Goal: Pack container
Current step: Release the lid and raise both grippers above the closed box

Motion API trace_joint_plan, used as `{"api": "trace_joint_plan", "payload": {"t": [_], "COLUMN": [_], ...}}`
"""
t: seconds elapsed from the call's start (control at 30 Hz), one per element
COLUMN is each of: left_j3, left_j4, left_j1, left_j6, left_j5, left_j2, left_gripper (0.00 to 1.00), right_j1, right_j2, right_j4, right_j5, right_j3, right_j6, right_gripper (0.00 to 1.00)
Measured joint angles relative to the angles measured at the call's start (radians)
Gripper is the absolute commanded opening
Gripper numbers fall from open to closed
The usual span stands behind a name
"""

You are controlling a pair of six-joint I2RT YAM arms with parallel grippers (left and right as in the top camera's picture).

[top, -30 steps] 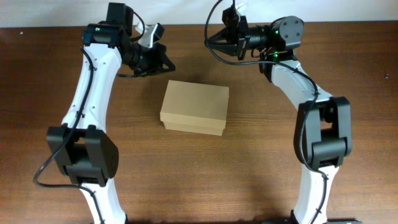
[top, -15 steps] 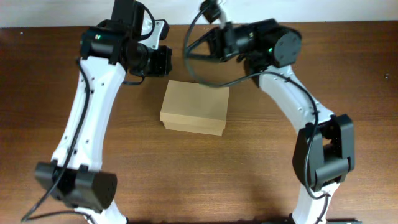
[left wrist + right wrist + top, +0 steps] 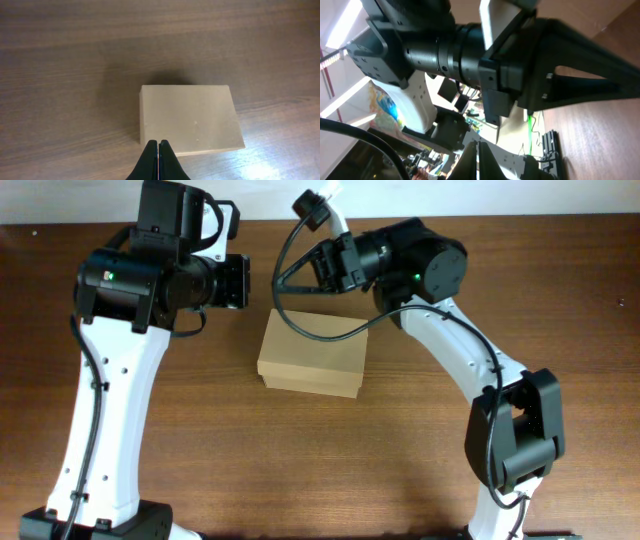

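The brown wooden surface is seen in front, between the two arm bases. In the middle of it the container is laid flat. It is closed on top, so what is inside cannot be seen. Both pincers are kept apart from it. Behind the container, to the left, the left pincer is held up in the air and pointed down over one edge of the container. Its two fingers are pressed together and nothing is held in them. Behind the container, to the right, the right pincer is held up too. It is squeezed tight with nothing in it, and it is turned sideways toward the left arm.
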Motion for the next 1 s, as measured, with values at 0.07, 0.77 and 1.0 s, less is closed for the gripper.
{"api": "trace_joint_plan", "payload": {"t": [0.07, 0.77, 1.0], "left_j3": [0.0, 0.0, 0.0], "left_j4": [0.0, 0.0, 0.0], "left_j1": [0.0, 0.0, 0.0], "left_j6": [-0.002, -0.013, -0.017], "left_j5": [-0.011, -0.036, -0.036], "left_j2": [-0.007, -0.046, -0.046], "left_gripper": [0.02, 0.02, 0.02], "right_j1": [-0.026, -0.55, -0.537], "right_j2": [-0.003, -0.039, -0.039], "right_j4": [-0.001, -0.596, -0.596], "right_j5": [0.027, 0.071, 0.077], "right_j3": [0.0, 0.225, 0.228], "right_j6": [0.0, -0.304, -0.326], "right_gripper": [0.04, 0.04, 0.04]}}
